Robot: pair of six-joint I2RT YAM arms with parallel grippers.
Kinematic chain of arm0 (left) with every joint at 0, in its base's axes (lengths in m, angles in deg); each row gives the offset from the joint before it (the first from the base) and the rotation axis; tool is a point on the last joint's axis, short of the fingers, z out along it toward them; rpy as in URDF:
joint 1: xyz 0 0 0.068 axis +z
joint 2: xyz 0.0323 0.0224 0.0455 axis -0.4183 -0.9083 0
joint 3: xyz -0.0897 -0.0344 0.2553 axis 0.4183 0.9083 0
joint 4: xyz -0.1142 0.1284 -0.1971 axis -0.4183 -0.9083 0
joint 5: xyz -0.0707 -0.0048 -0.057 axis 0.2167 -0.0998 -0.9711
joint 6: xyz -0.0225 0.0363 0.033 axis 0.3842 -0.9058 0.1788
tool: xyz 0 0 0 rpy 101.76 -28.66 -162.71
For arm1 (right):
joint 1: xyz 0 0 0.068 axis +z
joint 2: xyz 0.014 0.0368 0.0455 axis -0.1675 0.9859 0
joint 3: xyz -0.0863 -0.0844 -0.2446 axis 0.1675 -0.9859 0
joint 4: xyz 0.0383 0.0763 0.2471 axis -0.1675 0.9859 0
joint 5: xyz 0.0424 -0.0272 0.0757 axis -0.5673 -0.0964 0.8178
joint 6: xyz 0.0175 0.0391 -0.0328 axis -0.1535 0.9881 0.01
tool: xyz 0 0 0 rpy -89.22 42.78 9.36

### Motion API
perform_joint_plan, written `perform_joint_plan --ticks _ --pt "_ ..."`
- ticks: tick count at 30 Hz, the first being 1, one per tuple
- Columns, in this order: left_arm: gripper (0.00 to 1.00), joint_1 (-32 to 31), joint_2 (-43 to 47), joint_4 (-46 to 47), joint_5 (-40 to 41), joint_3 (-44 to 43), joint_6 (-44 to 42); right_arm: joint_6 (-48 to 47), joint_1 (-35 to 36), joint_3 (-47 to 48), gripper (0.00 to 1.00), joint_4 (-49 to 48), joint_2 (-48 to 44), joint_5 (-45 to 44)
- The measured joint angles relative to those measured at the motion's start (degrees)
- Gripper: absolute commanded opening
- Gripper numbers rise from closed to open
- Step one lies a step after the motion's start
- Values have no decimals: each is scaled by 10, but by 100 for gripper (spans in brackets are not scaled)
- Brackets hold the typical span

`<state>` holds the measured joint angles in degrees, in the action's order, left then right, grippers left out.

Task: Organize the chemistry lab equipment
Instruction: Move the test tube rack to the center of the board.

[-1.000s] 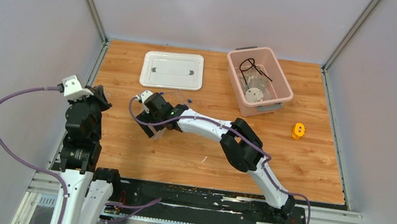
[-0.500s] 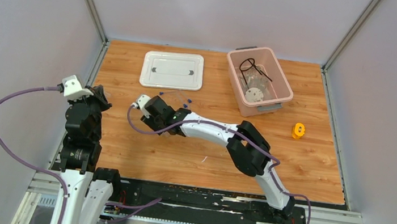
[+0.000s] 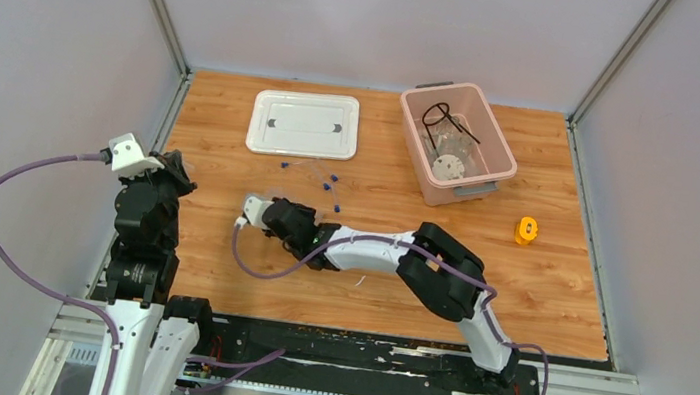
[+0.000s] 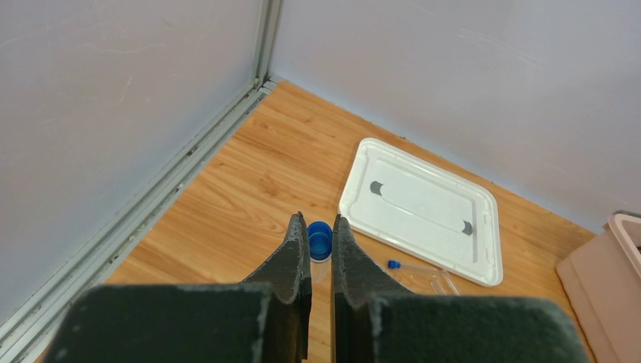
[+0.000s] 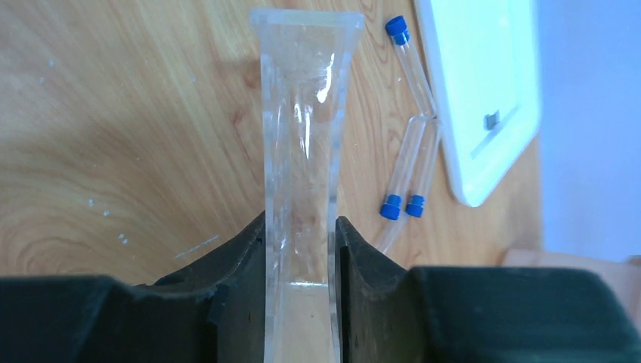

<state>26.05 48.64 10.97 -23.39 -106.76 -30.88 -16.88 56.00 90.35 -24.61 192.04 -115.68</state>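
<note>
While R pincer (image 5: 300, 227) clamps the clear tube rack (image 5: 302, 113), L pincer (image 4: 318, 223) pinches a blue-capped tube (image 4: 320, 240).

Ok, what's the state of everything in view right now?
Right tool: shut on the clear tube rack.
Clear tube rack: gripped, no tubes in it.
Left tool: shut on a blue-capped tube.
Loose tubes: capped, lying on the table.
Pink bin: open, wire tripod inside.
White lid: off the bin, lying flat.
Orange object: on the table, right of the bin.
</note>
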Motion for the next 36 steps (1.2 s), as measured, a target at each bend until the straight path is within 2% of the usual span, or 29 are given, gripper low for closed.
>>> perform_joint_plan --ticks 6,10,13,18,27,36 --pt "2 0 0 0 0 0 0 -135 55 -100 46 -158 0 -85" --pt "2 0 1 0 0 0 0 -163 84 -117 62 -181 0 -98" --pt "2 0 1 0 0 0 0 -157 95 -117 69 -174 -5 -95" --pt "2 0 1 0 0 0 0 -110 93 -92 72 -94 -28 -68" --pt "3 0 6 0 0 0 0 2 88 -7 74 66 -73 33" --pt "2 0 16 -6 0 0 0 80 76 17 68 172 -82 135"
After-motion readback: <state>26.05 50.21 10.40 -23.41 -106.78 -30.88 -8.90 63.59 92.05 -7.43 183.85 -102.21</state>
